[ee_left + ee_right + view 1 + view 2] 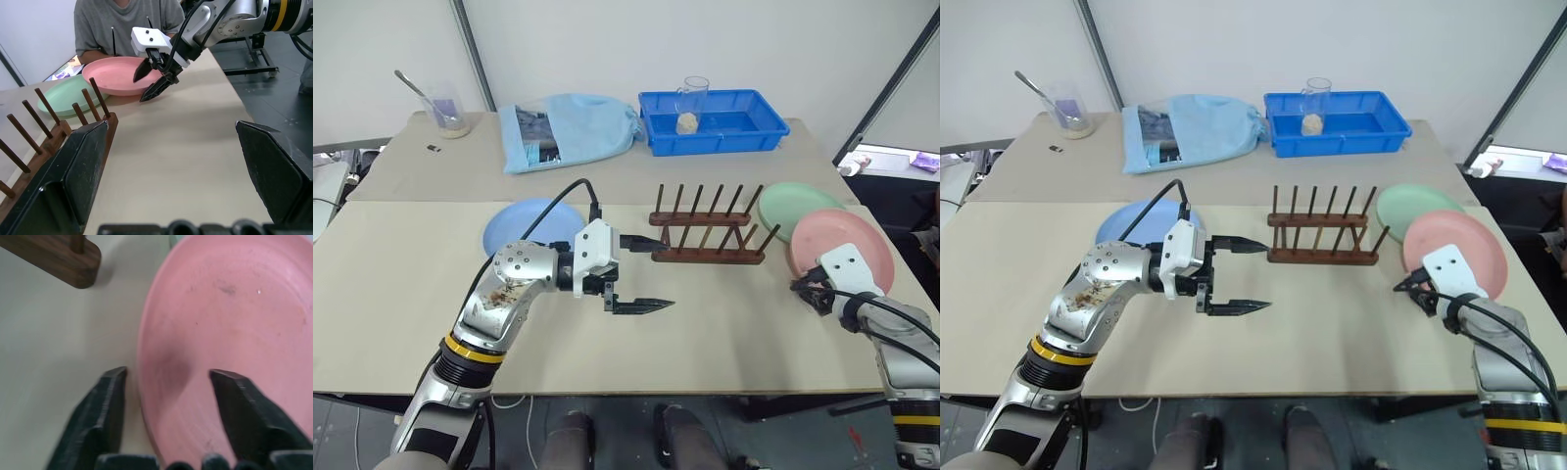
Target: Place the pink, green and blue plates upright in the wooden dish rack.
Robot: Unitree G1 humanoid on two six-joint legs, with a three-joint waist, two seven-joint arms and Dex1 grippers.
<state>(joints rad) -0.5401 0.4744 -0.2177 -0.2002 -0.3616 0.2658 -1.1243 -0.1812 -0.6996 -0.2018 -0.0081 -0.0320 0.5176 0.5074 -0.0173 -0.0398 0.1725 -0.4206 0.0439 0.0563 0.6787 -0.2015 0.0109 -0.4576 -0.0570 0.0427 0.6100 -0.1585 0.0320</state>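
The wooden dish rack stands empty at the table's middle. A pink plate lies flat to the right of it, overlapping the green plate behind. The blue plate lies flat to the left, partly hidden by my left arm. My left gripper hovers open just in front of the rack's left end, pointing right, with nothing between its fingers. At the pink plate's near left rim is my right gripper. Its jaws stand apart astride the rim, one finger over the plate, one outside it.
A blue plastic tray holding a glass sits at the back. A light blue cloth bag and a cup with a spoon are at the back left. A person in a grey shirt sits past the table's right end.
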